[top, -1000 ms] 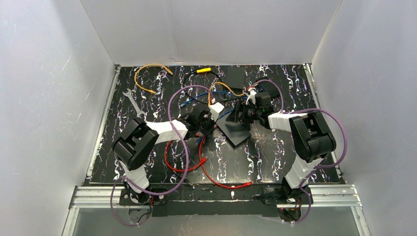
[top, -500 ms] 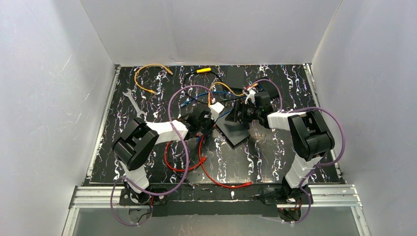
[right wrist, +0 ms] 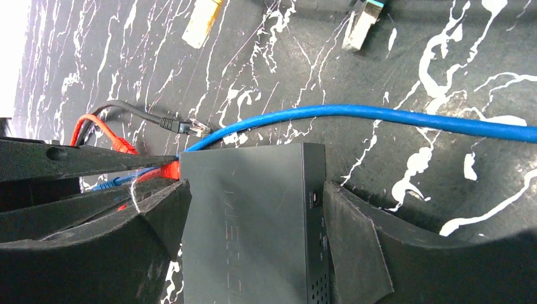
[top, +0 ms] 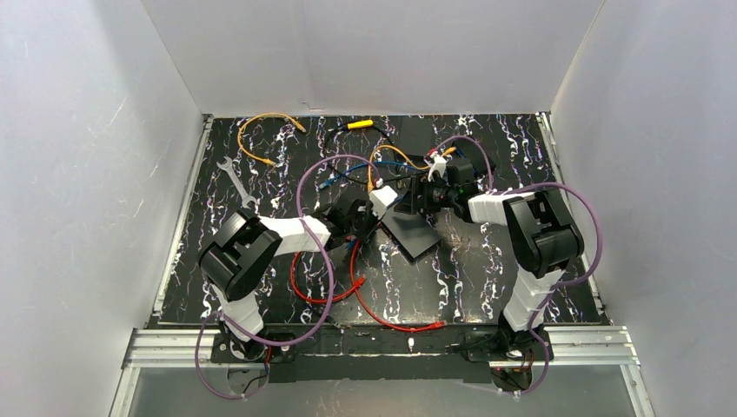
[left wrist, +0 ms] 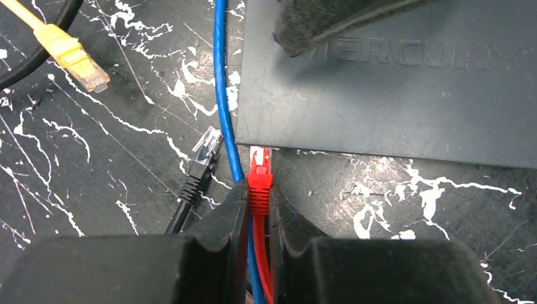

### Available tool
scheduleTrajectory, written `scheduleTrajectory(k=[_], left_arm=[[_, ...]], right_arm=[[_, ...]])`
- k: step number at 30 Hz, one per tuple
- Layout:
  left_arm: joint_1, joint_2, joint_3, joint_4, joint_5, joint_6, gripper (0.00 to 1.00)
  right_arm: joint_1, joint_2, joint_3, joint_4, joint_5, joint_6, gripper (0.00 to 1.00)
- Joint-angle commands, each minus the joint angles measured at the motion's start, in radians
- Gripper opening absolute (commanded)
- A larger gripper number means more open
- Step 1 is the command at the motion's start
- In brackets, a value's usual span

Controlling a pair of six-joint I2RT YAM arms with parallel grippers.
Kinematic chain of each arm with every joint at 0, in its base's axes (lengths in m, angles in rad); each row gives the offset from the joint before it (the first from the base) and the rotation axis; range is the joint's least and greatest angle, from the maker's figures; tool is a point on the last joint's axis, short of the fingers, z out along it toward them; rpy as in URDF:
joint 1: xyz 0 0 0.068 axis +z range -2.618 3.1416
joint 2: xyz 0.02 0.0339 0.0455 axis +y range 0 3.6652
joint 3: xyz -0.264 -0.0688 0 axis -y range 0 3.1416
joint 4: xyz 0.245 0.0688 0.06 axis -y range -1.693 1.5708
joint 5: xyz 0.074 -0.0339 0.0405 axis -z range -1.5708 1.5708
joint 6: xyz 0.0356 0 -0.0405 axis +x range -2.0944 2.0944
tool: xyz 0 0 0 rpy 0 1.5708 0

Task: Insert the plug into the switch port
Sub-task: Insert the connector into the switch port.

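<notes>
Found left gripper (left wrist: 258,197) clamped tight on red plug (left wrist: 259,177), tip meeting the switch (left wrist: 392,95) edge, midway between worktop (top: 487,278) side edges. Found right gripper (right wrist: 253,196) spread wide, gripping the switch by both sides.

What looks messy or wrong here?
The blue cable runs into the left gripper right beside the red plug, so it seems to be pinched along with it. The switch also lies askew.

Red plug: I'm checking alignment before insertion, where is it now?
Left wrist view, centre: the red plug is pinched in the left gripper, its tip at the switch edge, a blue cable just left.
</notes>
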Motion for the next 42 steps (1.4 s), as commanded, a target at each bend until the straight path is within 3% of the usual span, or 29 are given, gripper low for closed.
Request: scheduleTrajectory(k=[1, 13, 42], left_arm=[[-0.017, -0.056, -0.025, 0.163, 0.131, 0.072, 0.0], [-0.02, -0.038, -0.013, 0.216, 0.038, -0.008, 0.0], [-0.021, 0.058, 0.14, 0.335, 0.052, -0.027, 0.0]], right_arm=[[0.044, 0.063, -0.005, -0.124, -0.104, -0.021, 0.83], [0.056, 0.076, 0.008, -0.121, -0.206, -0.018, 0.8], [0.107, 0.094, 0.043, -0.162, -0.339, -0.044, 0.79]])
